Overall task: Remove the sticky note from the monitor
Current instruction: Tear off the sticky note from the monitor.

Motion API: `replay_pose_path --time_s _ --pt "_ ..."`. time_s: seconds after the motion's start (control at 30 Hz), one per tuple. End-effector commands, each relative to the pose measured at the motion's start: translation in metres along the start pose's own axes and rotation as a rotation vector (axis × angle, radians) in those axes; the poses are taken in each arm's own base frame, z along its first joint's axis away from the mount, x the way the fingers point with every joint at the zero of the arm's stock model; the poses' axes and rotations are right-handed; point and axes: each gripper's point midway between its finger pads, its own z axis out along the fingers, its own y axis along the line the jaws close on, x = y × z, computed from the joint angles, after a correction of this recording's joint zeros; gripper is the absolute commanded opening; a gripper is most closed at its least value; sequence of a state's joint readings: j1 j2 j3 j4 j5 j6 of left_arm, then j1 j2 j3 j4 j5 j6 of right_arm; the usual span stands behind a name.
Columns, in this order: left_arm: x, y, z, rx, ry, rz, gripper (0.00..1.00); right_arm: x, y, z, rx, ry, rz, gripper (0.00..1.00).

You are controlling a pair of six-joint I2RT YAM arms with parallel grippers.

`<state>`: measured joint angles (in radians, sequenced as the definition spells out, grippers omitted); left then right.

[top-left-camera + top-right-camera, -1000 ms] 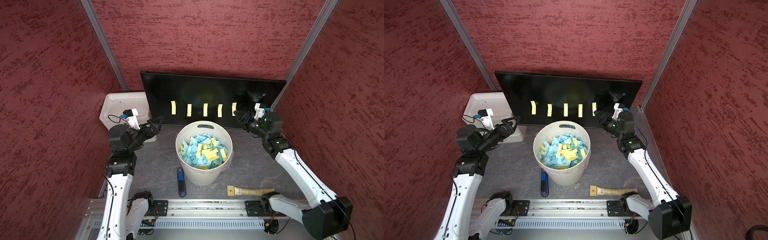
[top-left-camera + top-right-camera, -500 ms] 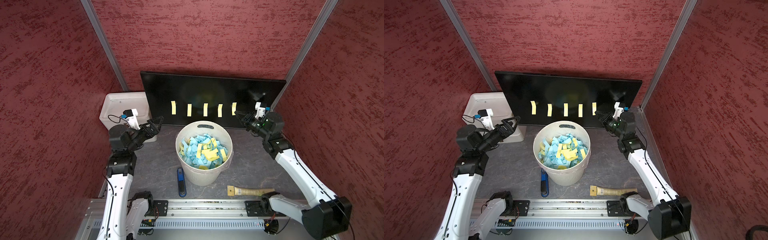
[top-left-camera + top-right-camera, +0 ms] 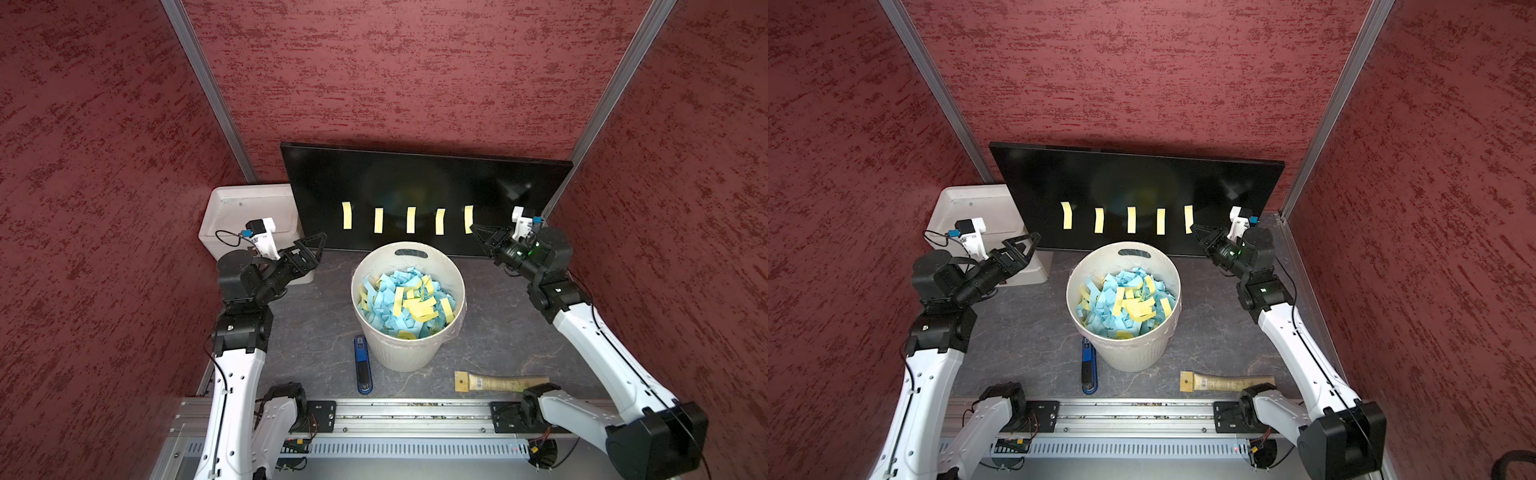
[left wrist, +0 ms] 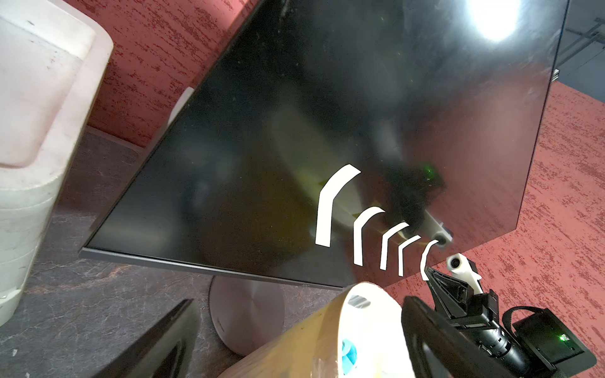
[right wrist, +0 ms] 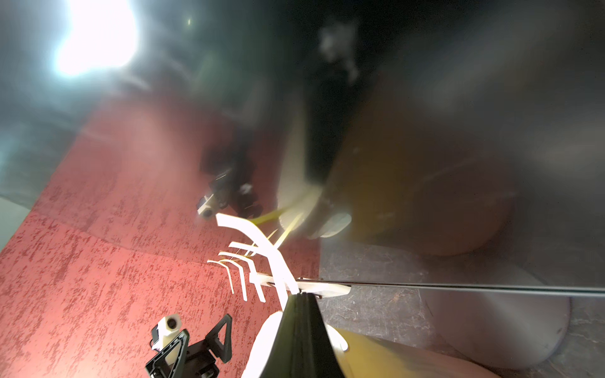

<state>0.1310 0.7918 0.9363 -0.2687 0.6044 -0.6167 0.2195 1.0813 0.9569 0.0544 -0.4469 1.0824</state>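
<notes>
The black monitor (image 3: 415,178) (image 3: 1133,178) leans at the back with several yellow sticky notes in a row across its lower face. My right gripper (image 3: 475,227) (image 3: 1194,227) is shut on the loose lower end of the rightmost sticky note (image 3: 468,215) (image 3: 1188,217). The right wrist view shows the jaws (image 5: 299,294) pressed together on that pale strip (image 5: 262,245), whose upper end still sticks to the screen. My left gripper (image 3: 320,249) (image 3: 1034,246) hangs open and empty by the monitor's left end, away from the notes.
A cream waste bin (image 3: 407,249) full of blue and yellow notes stands in front of the monitor, between the arms. A white lidded box (image 3: 249,208) sits at the back left. A blue tool (image 3: 363,365) and a wooden-handled brush (image 3: 498,381) lie near the front rail. The monitor's round foot (image 4: 248,311) rests on the table.
My right gripper was open beside the rightmost note; it has edged in and shut on the note's lower end. The left arm has not moved.
</notes>
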Motion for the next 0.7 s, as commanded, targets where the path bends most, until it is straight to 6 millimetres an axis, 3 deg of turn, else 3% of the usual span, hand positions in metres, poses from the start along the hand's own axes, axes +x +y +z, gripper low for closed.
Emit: replay_pose_path --time_s 0.0,0.67 --pt "-0.002 -0.003 -0.002 0.013 -0.011 0.012 1.00 0.005 0.008 -0.010 -0.023 0.020 -0.036 0.00" --pt "-0.001 -0.002 -0.001 0.012 -0.008 0.006 1.00 0.037 0.046 -0.027 -0.130 0.202 -0.152 0.00"
